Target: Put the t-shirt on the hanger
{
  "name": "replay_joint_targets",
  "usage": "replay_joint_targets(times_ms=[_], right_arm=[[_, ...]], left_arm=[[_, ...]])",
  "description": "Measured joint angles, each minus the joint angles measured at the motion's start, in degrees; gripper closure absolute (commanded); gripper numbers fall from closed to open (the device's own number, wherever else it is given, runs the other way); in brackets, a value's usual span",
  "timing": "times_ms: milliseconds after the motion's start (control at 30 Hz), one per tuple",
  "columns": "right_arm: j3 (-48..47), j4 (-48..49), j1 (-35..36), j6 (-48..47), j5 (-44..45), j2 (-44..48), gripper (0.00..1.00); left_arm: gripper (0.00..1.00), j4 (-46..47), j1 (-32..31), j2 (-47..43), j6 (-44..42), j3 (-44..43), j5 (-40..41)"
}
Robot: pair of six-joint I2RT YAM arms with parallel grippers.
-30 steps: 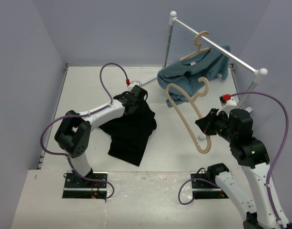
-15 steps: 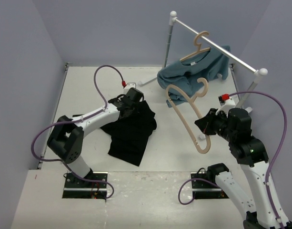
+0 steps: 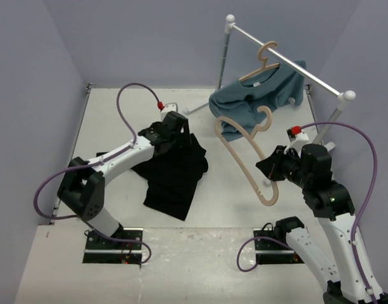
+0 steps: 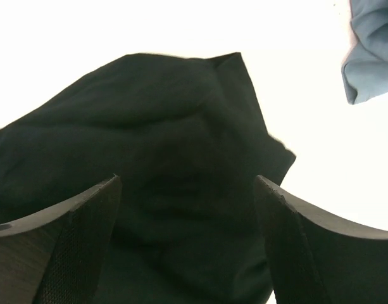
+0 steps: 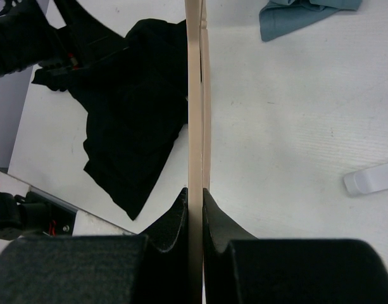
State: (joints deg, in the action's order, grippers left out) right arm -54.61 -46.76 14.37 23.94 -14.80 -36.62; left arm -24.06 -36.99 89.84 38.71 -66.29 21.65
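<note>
The black t-shirt [image 3: 175, 171] lies crumpled on the white table, left of centre. My left gripper [image 3: 176, 134] hangs over its far edge, jaws wide open with nothing between them; the shirt [image 4: 168, 158] fills the left wrist view under the fingers [image 4: 86, 234]. My right gripper [image 3: 269, 170] is shut on the beige wooden hanger [image 3: 243, 155] and holds it in the air right of the shirt, hook pointing to the back. In the right wrist view the hanger [image 5: 195, 95] runs straight up from the shut jaws, with the black t-shirt [image 5: 130, 107] on the left.
A white clothes rail [image 3: 285, 58] stands at the back right, carrying a second beige hanger [image 3: 264, 60] with a teal-blue shirt [image 3: 257, 98] draped down to the table. Blue walls close in the table on three sides. The shirt's corner shows in the left wrist view [image 4: 371, 50].
My left arm has lifted its gripper a little over the shirt's far edge. The right gripper has shifted the hanger slightly left.
</note>
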Motion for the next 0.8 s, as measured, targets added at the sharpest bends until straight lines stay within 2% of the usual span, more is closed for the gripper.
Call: replay_joint_targets(times_ms=[67, 100, 167, 233, 267, 333, 400, 667, 800], right_arm=[[0.0, 0.1, 0.0, 0.0, 0.0, 0.0, 1.00], [0.0, 0.1, 0.0, 0.0, 0.0, 0.0, 1.00], [0.0, 0.1, 0.0, 0.0, 0.0, 0.0, 1.00], [0.0, 0.1, 0.0, 0.0, 0.0, 0.0, 1.00], [0.0, 0.1, 0.0, 0.0, 0.0, -0.1, 1.00], [0.0, 0.1, 0.0, -0.1, 0.0, -0.1, 1.00], [0.0, 0.1, 0.0, -0.2, 0.0, -0.1, 1.00], [0.0, 0.1, 0.0, -0.5, 0.1, -0.1, 1.00], [0.0, 0.1, 0.0, -0.5, -0.2, -0.1, 1.00]], left_arm=[[0.17, -0.1, 0.0, 3.8, 0.0, -2.6, 0.0], [0.24, -0.2, 0.0, 5.6, 0.1, -3.8, 0.1], [0.32, -0.3, 0.0, 8.9, 0.1, -6.0, 0.0], [0.55, -0.4, 0.0, 11.7, 0.1, -7.8, 0.0], [0.61, -0.4, 0.0, 12.8, 0.2, -8.2, 0.0], [0.87, -0.7, 0.0, 14.1, 0.5, -8.4, -0.1], [0.98, -0.8, 0.0, 14.4, 0.8, -8.1, -0.1], [1.00, -0.6, 0.0, 7.5, 1.0, -2.5, 0.7], [1.00, -0.2, 0.0, 0.0, 0.9, 2.1, 0.7]])
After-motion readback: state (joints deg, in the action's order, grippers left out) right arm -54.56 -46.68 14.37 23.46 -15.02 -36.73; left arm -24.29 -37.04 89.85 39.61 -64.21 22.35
